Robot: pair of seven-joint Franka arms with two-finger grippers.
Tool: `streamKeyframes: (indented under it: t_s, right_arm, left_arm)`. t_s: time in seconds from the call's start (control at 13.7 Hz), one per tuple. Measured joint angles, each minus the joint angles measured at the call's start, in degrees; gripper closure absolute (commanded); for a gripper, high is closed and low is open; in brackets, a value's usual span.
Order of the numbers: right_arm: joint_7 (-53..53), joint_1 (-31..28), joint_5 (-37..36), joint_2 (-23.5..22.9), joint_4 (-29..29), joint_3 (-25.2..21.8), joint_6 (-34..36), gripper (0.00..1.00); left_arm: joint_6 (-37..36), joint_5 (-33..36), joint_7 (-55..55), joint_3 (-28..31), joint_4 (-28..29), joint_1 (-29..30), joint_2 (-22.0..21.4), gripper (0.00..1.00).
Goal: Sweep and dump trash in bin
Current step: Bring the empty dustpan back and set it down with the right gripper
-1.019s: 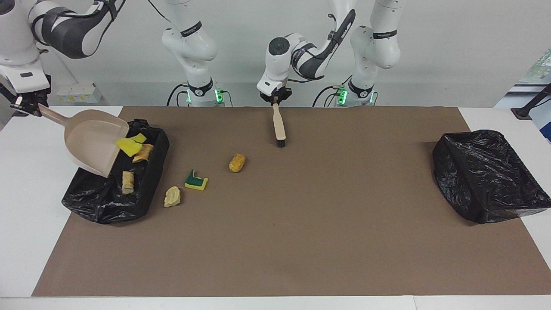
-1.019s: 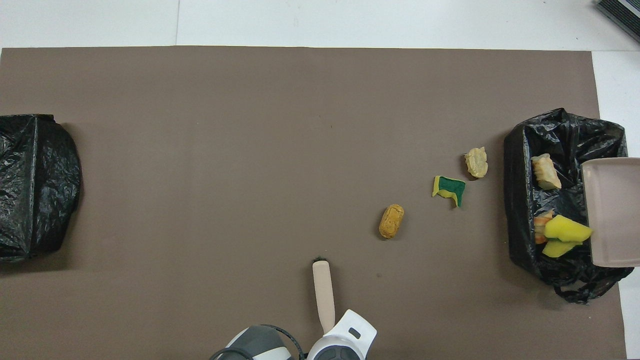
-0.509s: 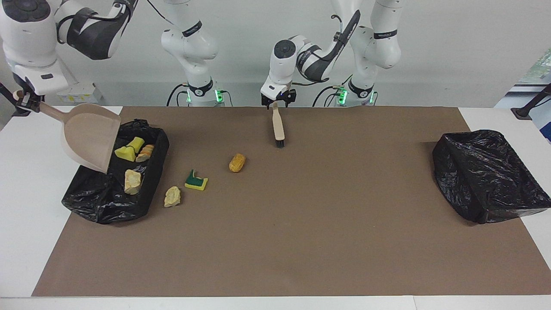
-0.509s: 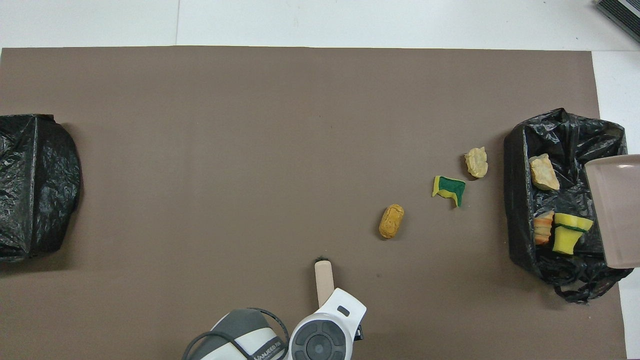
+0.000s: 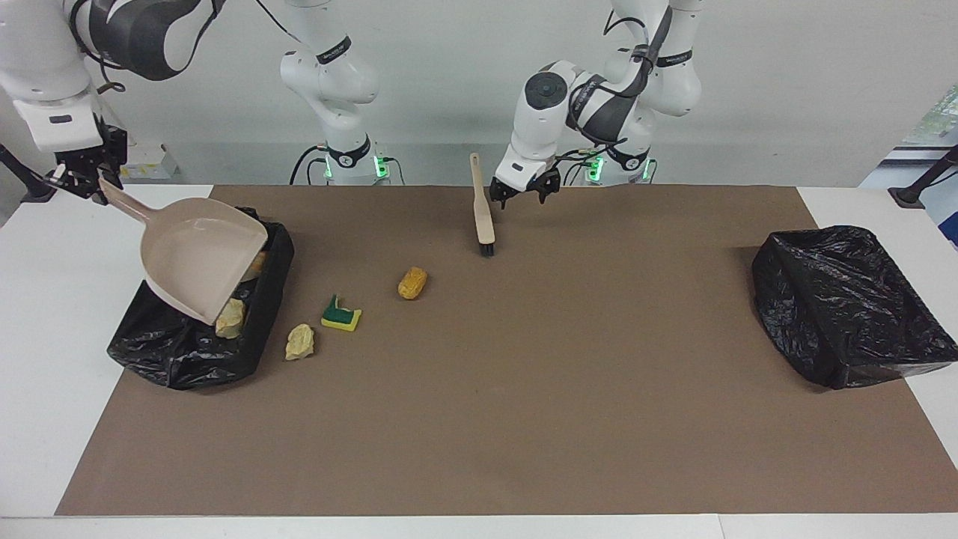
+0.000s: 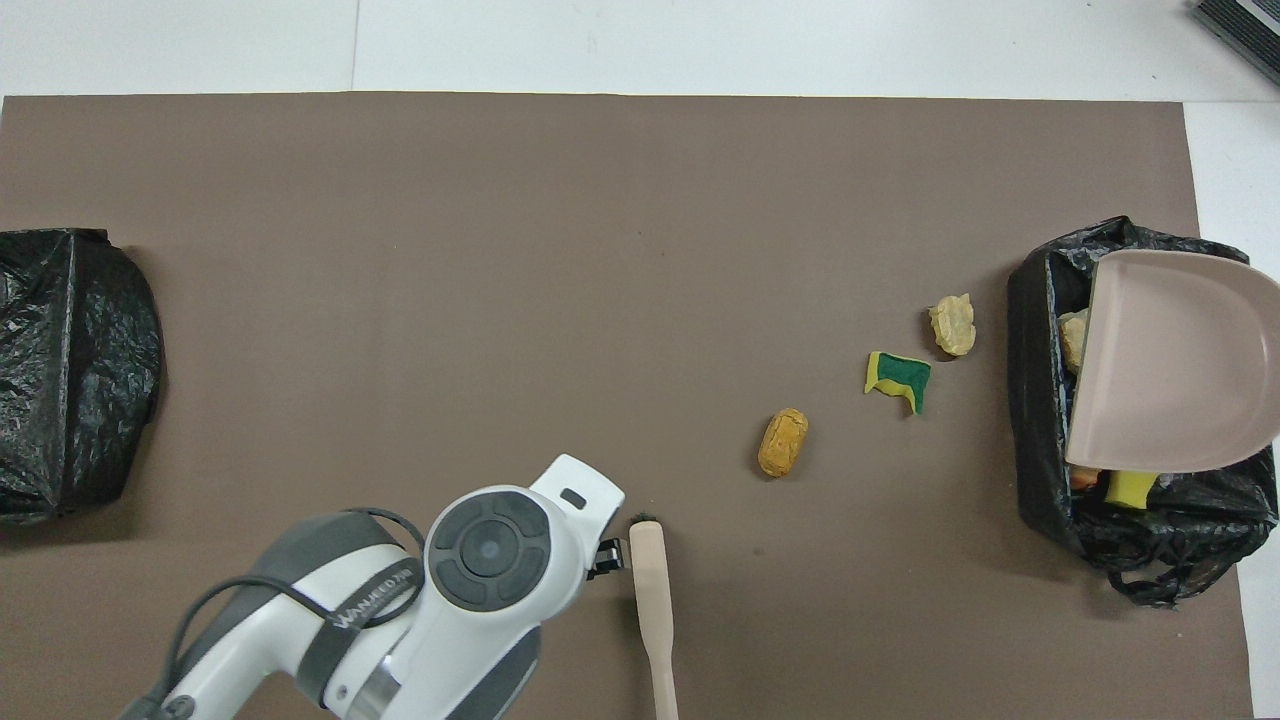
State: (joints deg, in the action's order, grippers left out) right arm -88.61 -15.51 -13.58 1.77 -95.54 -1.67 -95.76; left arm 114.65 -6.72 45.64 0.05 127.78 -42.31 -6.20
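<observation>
Three scraps (image 5: 412, 283) sit on the mat at centre-left of the facing view; the rest lie in the bin (image 5: 269, 277). The right gripper (image 5: 84, 178) clamps the dustpan (image 5: 196, 258) over it. The left gripper (image 5: 524, 194), open, is beside the upright brush (image 5: 481, 209); it has just been released.

Three scraps (image 5: 340, 314) lie on the mat (image 5: 524, 419) beside the bin (image 5: 179, 352) at the right arm's end; dustpan (image 5: 198, 262) over that bin.
</observation>
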Motion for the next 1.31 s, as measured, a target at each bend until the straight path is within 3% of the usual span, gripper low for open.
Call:
streamKeyframes:
  t_s: [0.22,0.51,0.87,1.16,1.31]
  right_arm:
    - [16.2,5.2,4.2,0.5,-1.6,1.3,1.8,1.0]
    - [44.5,17.2,7.2,2.9,-6.0,1.7,2.3,1.0]
    - [75.5,27.9,13.1,2.6,-9.6,1.9,0.8,1.0]
    - [94.9,35.1,16.1,-0.4,-11.8,1.9,-6.4,1.0]
    - [103.2,38.6,17.5,-3.0,-12.3,1.9,-12.5,1.0]
  left_arm:
    - [-1.0,3.7,-9.0,0.1,0.0,9.0,-2.1,0.0]
    - [-1.5,7.9,-23.4,0.2,0.0,21.5,-3.0,0.0]
    - [4.8,9.7,-42.3,0.2,-1.3,34.2,-1.4,0.0]
    - [4.4,9.8,-48.4,0.2,-11.5,38.9,3.6,0.0]
    - [-0.1,9.8,-49.8,0.2,-17.9,39.9,5.1,0.0]
